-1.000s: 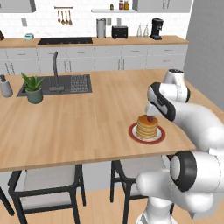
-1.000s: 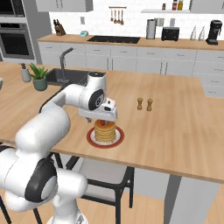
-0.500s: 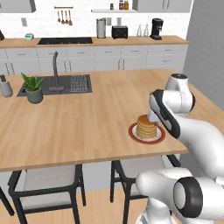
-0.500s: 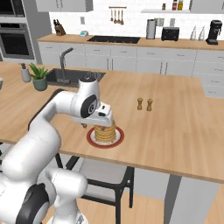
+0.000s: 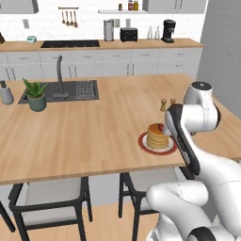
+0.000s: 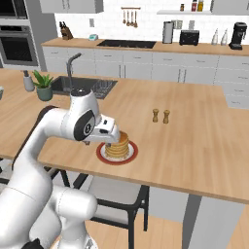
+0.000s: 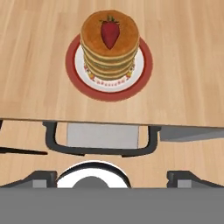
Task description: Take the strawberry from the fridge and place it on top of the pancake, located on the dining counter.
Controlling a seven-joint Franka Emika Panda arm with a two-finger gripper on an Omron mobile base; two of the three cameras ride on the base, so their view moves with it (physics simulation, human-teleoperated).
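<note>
The end effector (image 6: 113, 137) has pulled back from over the pancake (image 7: 110, 43), fingers spread and empty; the strawberry (image 7: 109, 33) lies on top of the pancakes. Placement looks done.

You are looking at a home kitchen, rendered rather than filmed. A long light-wood dining counter (image 5: 94, 136) runs across the room with a dark inset sink (image 5: 70, 90) and tall dark faucet (image 5: 60, 75), a small green potted plant (image 5: 36, 94) beside it, and dark-framed grey-seated chairs (image 5: 49, 197) tucked under its near edge. Behind it stands a wall counter with white cabinets (image 5: 117, 66) carrying a black cooktop (image 5: 70, 44), a black toaster (image 5: 129, 34) and a black coffee machine (image 5: 168, 30) — with wooden utensils hanging on the white-tiled wall (image 5: 68, 17). A black-windowed wall oven (image 6: 17, 46) sits at the far left, and a pair of small brown salt and pepper shakers (image 6: 161, 115) stands on the wood.
</note>
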